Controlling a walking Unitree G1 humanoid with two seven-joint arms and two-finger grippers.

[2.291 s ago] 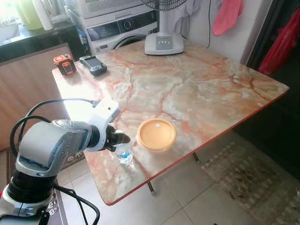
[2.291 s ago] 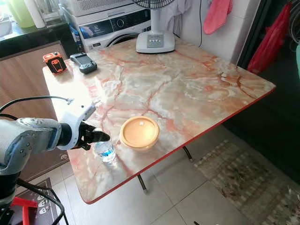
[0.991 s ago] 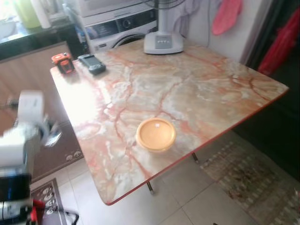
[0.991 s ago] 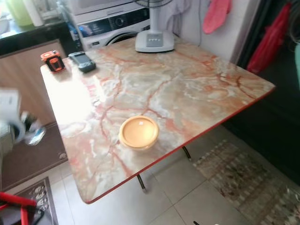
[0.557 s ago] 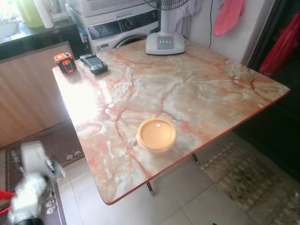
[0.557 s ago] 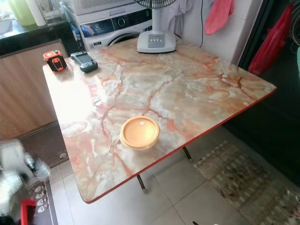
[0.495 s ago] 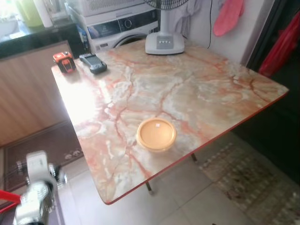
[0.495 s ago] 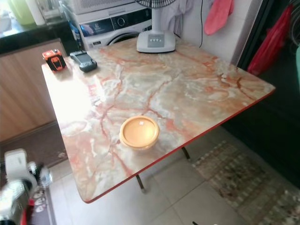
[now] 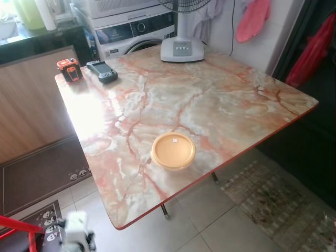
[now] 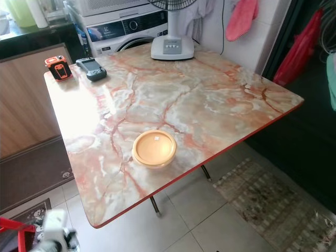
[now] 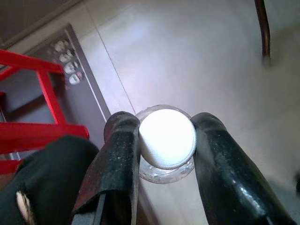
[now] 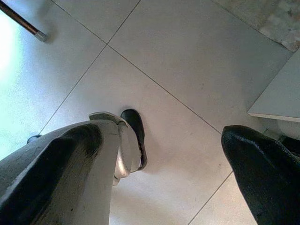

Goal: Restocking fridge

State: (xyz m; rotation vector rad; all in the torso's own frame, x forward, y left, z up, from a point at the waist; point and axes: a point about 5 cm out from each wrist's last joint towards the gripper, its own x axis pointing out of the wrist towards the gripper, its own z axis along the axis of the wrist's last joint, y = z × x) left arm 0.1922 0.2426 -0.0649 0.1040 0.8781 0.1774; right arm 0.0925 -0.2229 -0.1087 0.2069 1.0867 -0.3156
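My left gripper (image 11: 164,123) is shut on a small clear water bottle (image 11: 167,138) with a white cap, one black finger on each side of its neck. It hangs low over the tiled floor beside a red frame (image 11: 33,98). In the left eye view the left arm's white wrist (image 9: 77,230) shows at the bottom left, below the marble table (image 9: 220,100). A round orange lidded container (image 9: 173,150) sits near the table's front edge. My right gripper (image 12: 161,136) is open with nothing between its fingers and points down at the floor tiles.
A white fan base (image 9: 181,50) stands at the table's far edge. An orange-black device (image 9: 69,70) and a black handset (image 9: 102,71) lie at the far left corner. A washing machine (image 9: 136,30) is behind, wooden cabinets to the left, a patterned rug (image 9: 273,205) to the right.
The left arm took the water bottle off the table's near left corner and swung down and left; it now hangs low by the floor. The orange container has stayed put.
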